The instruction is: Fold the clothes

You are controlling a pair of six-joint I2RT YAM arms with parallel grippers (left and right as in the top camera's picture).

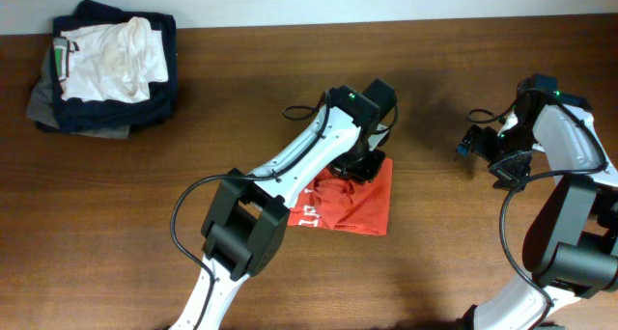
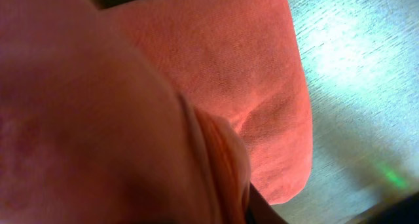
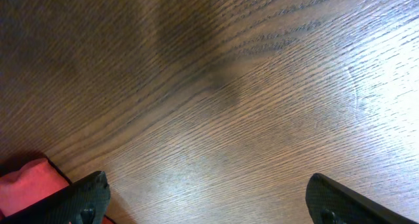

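The orange-red T-shirt [image 1: 359, 206] lies folded into a small packet at the table's middle, with white lettering showing at its left edge. My left gripper [image 1: 362, 161] is a little above the packet's far part. In the left wrist view the T-shirt's cloth [image 2: 222, 67] fills the left and middle of the frame, bunched right up against the camera and hiding the fingers, so it looks gripped. My right gripper [image 1: 483, 151] is open and empty, low over bare wood to the right of the shirt. In the right wrist view its fingers [image 3: 209, 204] stand wide apart, and a corner of the T-shirt [image 3: 26, 185] shows at the lower left.
A pile of white, navy and grey folded garments [image 1: 106, 69] sits at the back left corner. The brown wooden table [image 1: 463, 262] meets a pale wall along its far edge.
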